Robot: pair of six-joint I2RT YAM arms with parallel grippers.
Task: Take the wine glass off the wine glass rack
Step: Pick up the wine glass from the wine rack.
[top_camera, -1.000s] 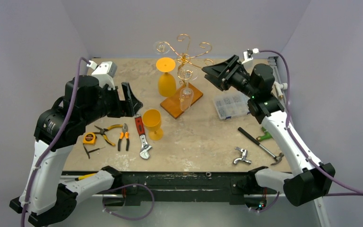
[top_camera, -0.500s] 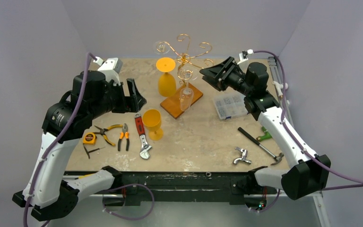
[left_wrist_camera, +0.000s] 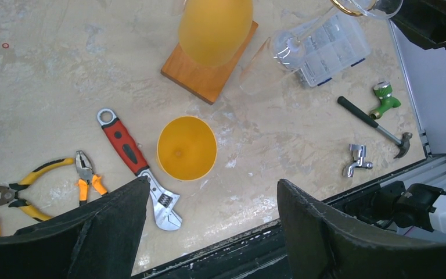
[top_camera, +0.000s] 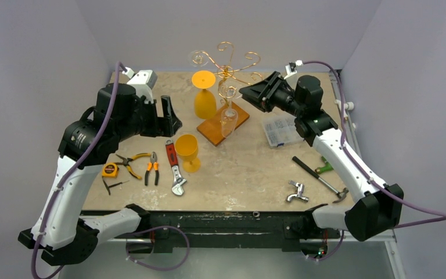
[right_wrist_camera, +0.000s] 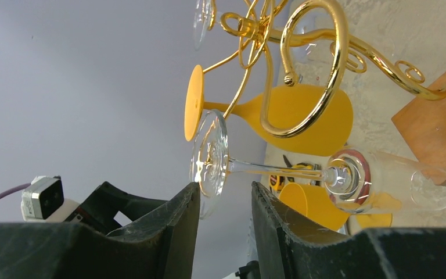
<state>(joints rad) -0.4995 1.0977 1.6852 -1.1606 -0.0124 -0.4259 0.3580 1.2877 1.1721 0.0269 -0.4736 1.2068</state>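
**Desk:** Where is the glass?

**Me:** I see the clear wine glass (top_camera: 229, 116) hanging upside down from a curled arm of the wine glass rack (top_camera: 226, 71). Its bowl is low over the rack's wooden base (top_camera: 212, 132). An orange glass (top_camera: 204, 99) hangs the same way on the rack's left side. A second orange glass (top_camera: 187, 150) stands upright on the table (top_camera: 250, 168), in front of the base.

**Desk:** And your right pincer?

**Me:** My right gripper (right_wrist_camera: 225, 200) is raised at the rack's right side, pointing at the clear glass's foot. On its wrist camera the fingers stand with a narrow gap between them. The foot's lower rim sits right at the mouth of that gap. I cannot tell whether a finger touches it, but nothing is clamped.

**Desk:** Left one?

**Me:** My left gripper (left_wrist_camera: 209, 195) hovers above the table, left of the rack, jaws wide and holding nothing. Below it I look straight into the upright orange glass, with a red-handled wrench (left_wrist_camera: 129, 148) just beside it.
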